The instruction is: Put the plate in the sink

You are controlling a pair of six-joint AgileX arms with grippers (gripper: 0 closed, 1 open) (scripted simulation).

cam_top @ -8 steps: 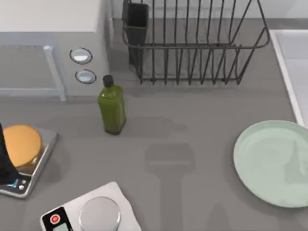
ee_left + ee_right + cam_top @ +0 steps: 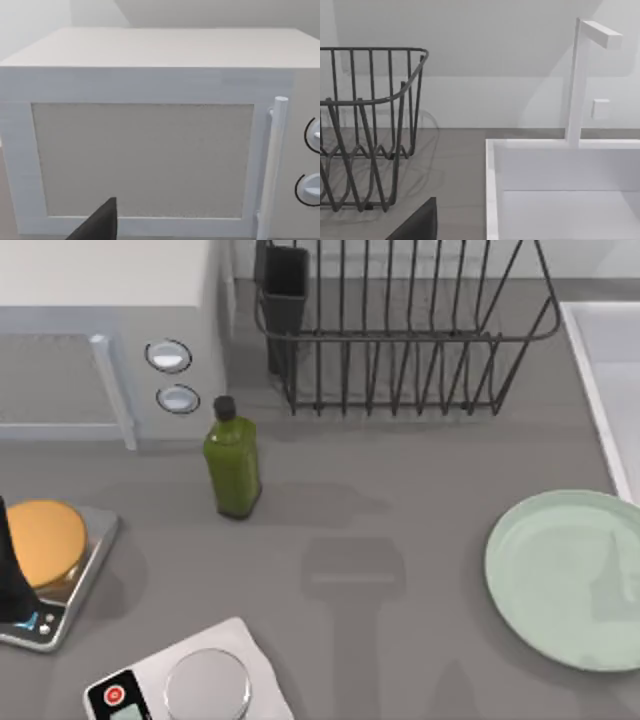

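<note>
- We cannot tell how the jaws of either arm stand: the left wrist view shows a dark finger tip (image 2: 100,225) of our left arm low before the microwave door, and the right wrist view a like dark tip (image 2: 420,222) of our right arm near the sink's rim.
- Our left arm (image 2: 10,570) is a dark shape at 9 o'clock on the top view's edge, beside the orange round item.
- The plate (image 2: 565,580) lies flat on the grey surface (image 2: 400,540) at about 4 o'clock, cut by the picture's right edge, with soft shadows across it.
- The sink (image 2: 605,370) sits at 2 o'clock, its pale raised rim running down towards the plate's upper edge; the plate lies outside the basin.
- In the right wrist view the sink (image 2: 560,190) carries a white angular tap (image 2: 580,80) at its back.
- The black wire dish rack (image 2: 400,330) stands at 12 o'clock, left of the sink.
- The green bottle (image 2: 232,460) stands upright near the middle-left, just below the microwave (image 2: 100,330).
- The orange round item (image 2: 45,540) rests on a small scale (image 2: 60,590) at 9 o'clock; a second scale (image 2: 190,685) with a silver disc sits at 7 o'clock.
</note>
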